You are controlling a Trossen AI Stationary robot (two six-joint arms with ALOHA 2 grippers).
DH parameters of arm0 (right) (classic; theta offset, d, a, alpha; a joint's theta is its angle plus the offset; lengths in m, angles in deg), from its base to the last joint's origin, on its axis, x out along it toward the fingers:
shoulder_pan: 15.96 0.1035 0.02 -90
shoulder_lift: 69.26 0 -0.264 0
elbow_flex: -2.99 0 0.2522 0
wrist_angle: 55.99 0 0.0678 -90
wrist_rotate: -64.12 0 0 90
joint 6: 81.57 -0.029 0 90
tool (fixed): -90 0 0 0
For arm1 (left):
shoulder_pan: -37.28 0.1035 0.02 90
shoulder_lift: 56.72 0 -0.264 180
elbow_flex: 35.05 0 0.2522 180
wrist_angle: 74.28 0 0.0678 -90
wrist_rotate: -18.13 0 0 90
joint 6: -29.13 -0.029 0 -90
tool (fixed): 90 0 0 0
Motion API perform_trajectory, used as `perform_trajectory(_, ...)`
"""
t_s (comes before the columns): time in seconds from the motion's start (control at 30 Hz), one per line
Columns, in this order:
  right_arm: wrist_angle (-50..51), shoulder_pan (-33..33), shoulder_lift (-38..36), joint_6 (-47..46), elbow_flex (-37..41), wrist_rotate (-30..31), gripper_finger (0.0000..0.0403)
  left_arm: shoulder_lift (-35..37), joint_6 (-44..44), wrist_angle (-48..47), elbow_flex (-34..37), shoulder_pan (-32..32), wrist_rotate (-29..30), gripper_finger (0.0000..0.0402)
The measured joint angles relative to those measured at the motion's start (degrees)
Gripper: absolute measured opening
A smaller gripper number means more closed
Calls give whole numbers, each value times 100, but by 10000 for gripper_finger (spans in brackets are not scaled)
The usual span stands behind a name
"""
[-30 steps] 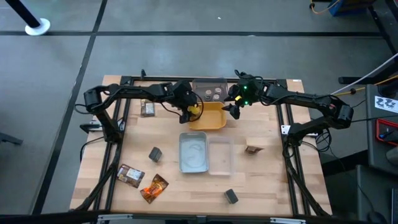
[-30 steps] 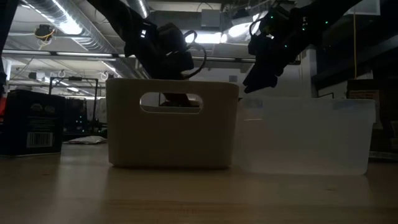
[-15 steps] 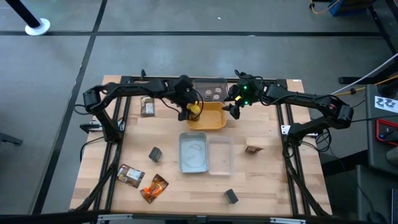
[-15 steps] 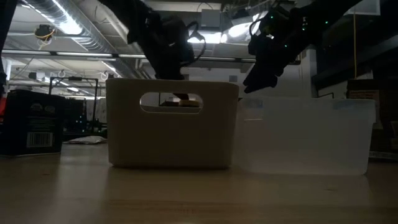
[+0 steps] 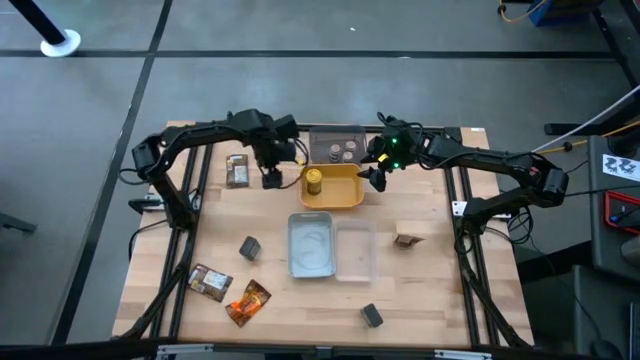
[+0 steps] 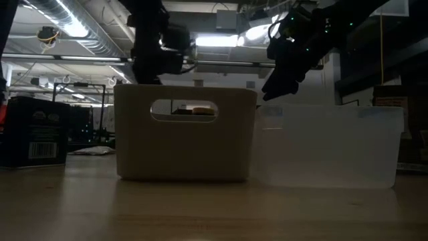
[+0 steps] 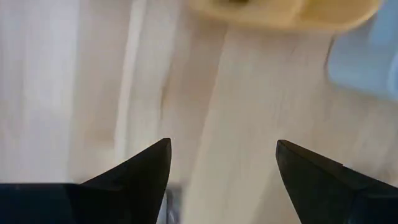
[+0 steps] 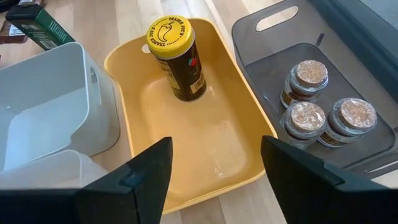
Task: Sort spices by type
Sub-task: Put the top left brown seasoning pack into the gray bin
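**Yellow-lidded jar stands in the yellow tray, both grippers empty**

The yellow-lidded jar [image 8: 176,57] stands upright in the yellow tray [image 8: 205,155], at the end of the tray nearer the left arm. Nothing holds it. In the high view the same jar [image 5: 313,179] shows as a yellow spot at the left end of that tray [image 5: 345,195].

The left gripper [image 5: 270,176] hangs over bare table just to the left of the yellow tray, between it and a brown packet [image 5: 237,171] lying near the table's back-left part. Its fingers [image 7: 140,171] are spread wide with nothing between them; the left wrist view shows only wood beneath.

The right gripper [image 5: 377,176] hovers at the right end of the yellow tray. Its fingers [image 8: 149,168] stand apart and grip nothing.

Behind the yellow tray sits a dark grey tray [image 8: 348,81] with three small round cork-topped jars [image 8: 308,106] clustered together inside it.

In front of the yellow tray, a pale-blue tray [image 5: 295,262] and a clear tray [image 5: 371,262] sit side by side, touching.

Other spices lie scattered on the table: one dark grey cube [image 5: 250,247] to the left of the pale-blue tray, a second dark grey cube [image 5: 371,316] near the front edge, a brown foil packet [image 5: 210,282] and an orange foil packet [image 5: 249,301] close together at the front left, and a small brown item [image 5: 406,239] to the right of the clear tray.
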Motion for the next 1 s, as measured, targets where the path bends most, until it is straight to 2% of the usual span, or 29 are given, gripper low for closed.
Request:
perform_trajectory(0.13,0,0,0,157,0,0,246,-1,519,-579,76,273,7,274)
perform_trajectory(0.3,-2,0,0,317,0,0,246,-4,645,-650,481,525,87,274)
perform_trajectory(0.43,-2,0,0,432,0,-9,246,-4,437,-617,952,609,486,274)
perform_trajectory(0.57,-2,0,0,450,0,-9,246,-4,503,-571,1366,675,1177,274)
perform_trajectory(0.67,-4,0,0,450,-2,-11,246,-4,713,-275,1642,733,1431,274)
perform_trajectory(1.0,-4,0,0,450,-1,-13,246,-7,966,962,2375,911,1427,274)
